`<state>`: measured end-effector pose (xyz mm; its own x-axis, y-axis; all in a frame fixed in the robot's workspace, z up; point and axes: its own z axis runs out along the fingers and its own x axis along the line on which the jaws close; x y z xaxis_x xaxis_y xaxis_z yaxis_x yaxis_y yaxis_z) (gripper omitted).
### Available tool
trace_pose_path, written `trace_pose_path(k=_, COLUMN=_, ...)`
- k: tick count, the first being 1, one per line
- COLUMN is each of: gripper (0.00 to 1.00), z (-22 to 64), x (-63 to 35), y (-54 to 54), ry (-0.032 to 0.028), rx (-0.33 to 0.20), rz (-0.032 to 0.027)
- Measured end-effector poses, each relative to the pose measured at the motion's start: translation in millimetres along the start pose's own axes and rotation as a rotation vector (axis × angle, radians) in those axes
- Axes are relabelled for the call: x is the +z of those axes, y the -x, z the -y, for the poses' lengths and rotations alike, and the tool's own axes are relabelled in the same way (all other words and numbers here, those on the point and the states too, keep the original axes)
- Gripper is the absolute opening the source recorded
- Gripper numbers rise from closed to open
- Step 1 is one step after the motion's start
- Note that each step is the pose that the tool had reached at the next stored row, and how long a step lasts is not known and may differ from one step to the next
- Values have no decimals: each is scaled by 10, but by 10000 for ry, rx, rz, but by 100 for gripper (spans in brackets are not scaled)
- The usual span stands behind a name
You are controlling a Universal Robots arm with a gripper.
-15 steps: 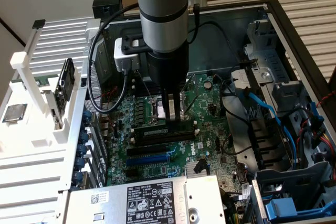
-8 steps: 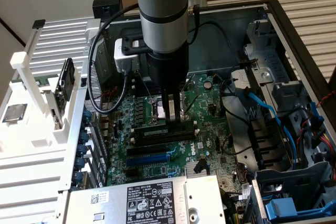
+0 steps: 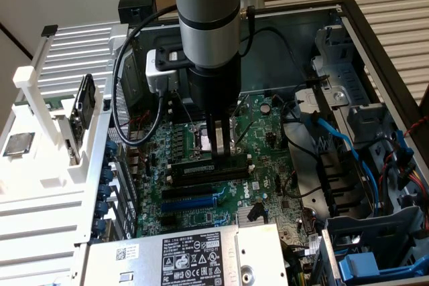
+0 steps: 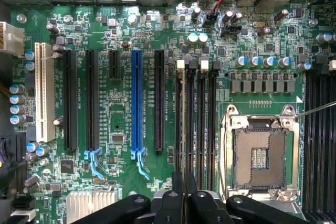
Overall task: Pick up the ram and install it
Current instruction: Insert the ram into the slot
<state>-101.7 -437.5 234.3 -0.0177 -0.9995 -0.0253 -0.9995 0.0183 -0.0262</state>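
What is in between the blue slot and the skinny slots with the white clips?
One long black slot stands between the blue slot and the white-clipped slots. The wrist view shows it.

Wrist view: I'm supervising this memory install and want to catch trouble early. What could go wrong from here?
1. The gripper hangs low over four memory slots packed side by side; a slight sideways offset could press onto a slot wall or the wrong slot.
2. The open CPU socket lies right beside those slots, its contacts exposed; a slip could damage them.
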Motion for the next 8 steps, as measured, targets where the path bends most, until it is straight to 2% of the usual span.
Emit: trace_pose_path(k=8, gripper=12, z=0, x=-4, y=-5, ry=1, rx=-35, rz=0)
